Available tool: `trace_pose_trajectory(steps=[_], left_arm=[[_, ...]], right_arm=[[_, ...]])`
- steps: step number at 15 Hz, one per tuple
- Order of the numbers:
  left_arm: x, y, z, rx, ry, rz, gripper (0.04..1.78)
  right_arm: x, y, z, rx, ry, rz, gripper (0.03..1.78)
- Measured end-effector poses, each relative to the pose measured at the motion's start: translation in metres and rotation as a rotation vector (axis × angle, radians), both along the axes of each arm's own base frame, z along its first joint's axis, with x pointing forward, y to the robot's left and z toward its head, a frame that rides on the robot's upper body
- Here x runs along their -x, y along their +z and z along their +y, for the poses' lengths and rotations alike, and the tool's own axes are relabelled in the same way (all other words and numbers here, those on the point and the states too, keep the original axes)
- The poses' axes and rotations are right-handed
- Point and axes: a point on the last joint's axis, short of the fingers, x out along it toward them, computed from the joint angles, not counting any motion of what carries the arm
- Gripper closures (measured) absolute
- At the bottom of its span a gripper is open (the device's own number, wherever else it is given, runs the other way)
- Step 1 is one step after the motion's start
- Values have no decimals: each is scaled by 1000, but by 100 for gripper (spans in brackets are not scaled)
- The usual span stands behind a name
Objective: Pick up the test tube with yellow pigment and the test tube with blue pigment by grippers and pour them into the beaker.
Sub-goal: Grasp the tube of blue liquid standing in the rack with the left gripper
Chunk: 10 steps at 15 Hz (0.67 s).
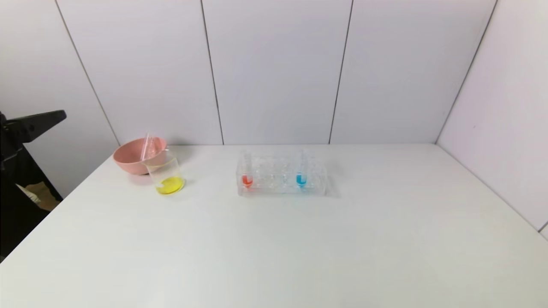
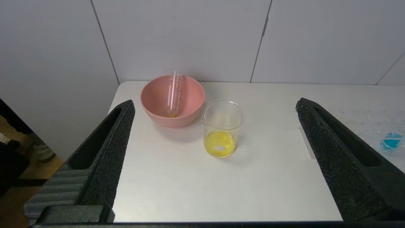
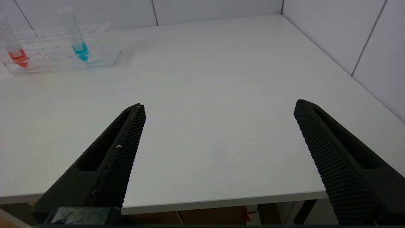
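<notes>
The beaker (image 1: 167, 174) stands at the back left of the table with yellow liquid in its bottom; it also shows in the left wrist view (image 2: 223, 126). The yellow test tube (image 2: 174, 95) leans in the pink bowl (image 2: 172, 98), with only a yellow trace at its base. The blue test tube (image 1: 301, 177) stands upright in the clear rack (image 1: 274, 177), and shows in the right wrist view (image 3: 77, 38). My left gripper (image 2: 215, 102) is open and empty, back over the table's near edge, facing the beaker. My right gripper (image 3: 220, 104) is open and empty over the near right edge.
A red-liquid tube (image 1: 247, 177) stands at the rack's left end. The pink bowl (image 1: 137, 156) sits just behind and left of the beaker. White walls close the back and right sides. A black stand (image 1: 30, 124) is beyond the table's left edge.
</notes>
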Motion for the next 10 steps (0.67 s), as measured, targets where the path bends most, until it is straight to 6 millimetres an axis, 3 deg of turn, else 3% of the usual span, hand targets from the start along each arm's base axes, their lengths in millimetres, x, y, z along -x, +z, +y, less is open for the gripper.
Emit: trace_pose_trajectory(steps=[6, 10], left_arm=[[62, -15, -32, 108, -136, -3, 4], [79, -29, -48, 147, -312, 39, 5]], right_arm=[[0, 0, 0, 0, 0, 0, 10], [0, 0, 0, 0, 0, 0, 10]])
